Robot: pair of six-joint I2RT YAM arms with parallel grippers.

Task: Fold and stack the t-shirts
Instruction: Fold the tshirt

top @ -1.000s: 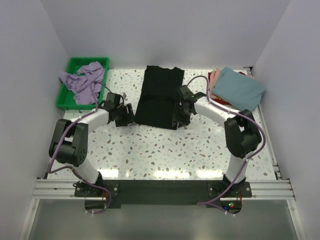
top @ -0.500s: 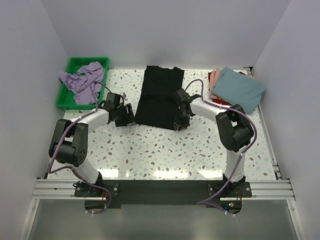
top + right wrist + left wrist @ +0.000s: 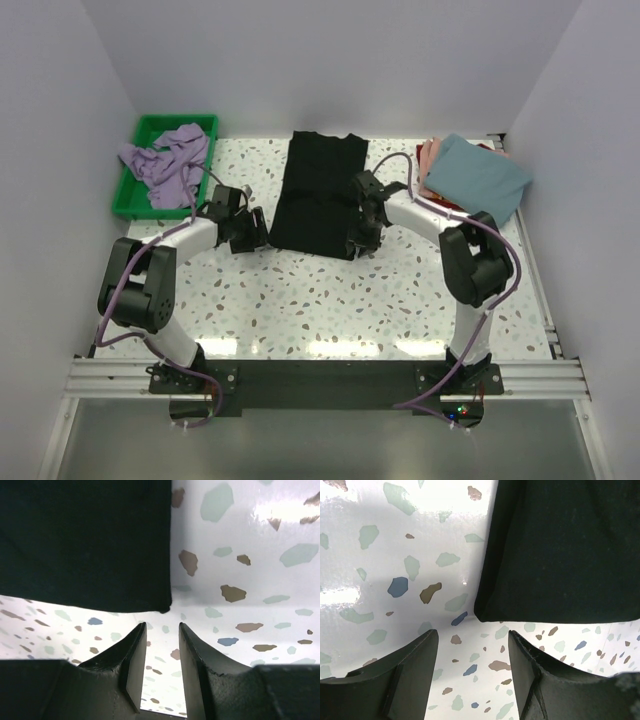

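Observation:
A black t-shirt (image 3: 318,192) lies flat in a long folded strip at the table's middle back. My left gripper (image 3: 262,234) is open just off its near left corner (image 3: 485,615), jaws on either side of bare table. My right gripper (image 3: 357,245) is open with a narrower gap just off its near right corner (image 3: 162,607). A lavender t-shirt (image 3: 165,160) lies crumpled in the green tray (image 3: 128,200). A folded teal-blue t-shirt (image 3: 475,177) tops a stack at back right, with pink cloth (image 3: 428,155) and a sliver of dark red (image 3: 486,146) under it.
The tray stands at the back left against the wall. White walls close in on the left, back and right. The speckled table (image 3: 330,300) runs in front of the black shirt to the arm bases.
The right arm's elbow has shifted slightly while its gripper stayed at the shirt's near right corner. The left arm has not moved.

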